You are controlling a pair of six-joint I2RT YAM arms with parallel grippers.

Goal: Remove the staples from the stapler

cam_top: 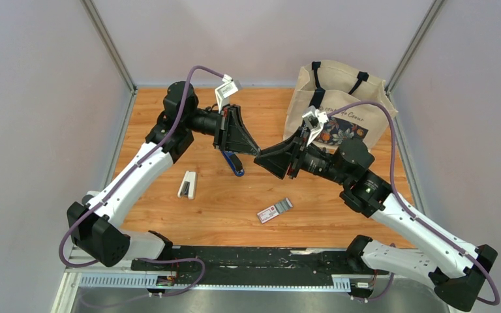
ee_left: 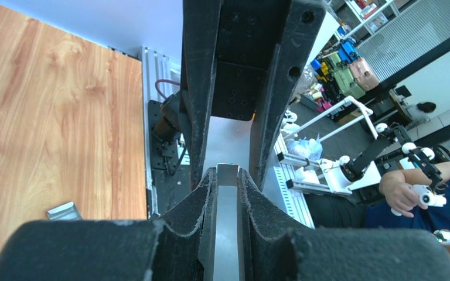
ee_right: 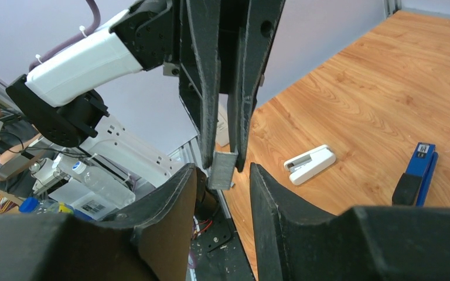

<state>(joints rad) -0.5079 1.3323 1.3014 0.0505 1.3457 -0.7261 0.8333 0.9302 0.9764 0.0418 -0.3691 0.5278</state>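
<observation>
The dark-blue stapler (cam_top: 235, 164) lies on the wooden table under my left gripper; in the right wrist view (ee_right: 417, 175) it lies at the right. My left gripper (cam_top: 254, 152) (ee_left: 227, 175) is shut on a silver strip of staples (ee_left: 227, 222) and holds it in the air. The strip's end (ee_right: 222, 170) sticks out between the open fingers of my right gripper (cam_top: 262, 158) (ee_right: 222, 168), which faces the left gripper tip to tip. The right gripper's fingers (ee_left: 275, 88) stand on either side of the strip without pressing it.
A white stapler (cam_top: 188, 184) (ee_right: 309, 164) lies left of the blue one. A small grey pack of staples (cam_top: 275, 210) lies nearer the front. A beige tote bag (cam_top: 339, 98) stands at the back right. Grey walls close in the table.
</observation>
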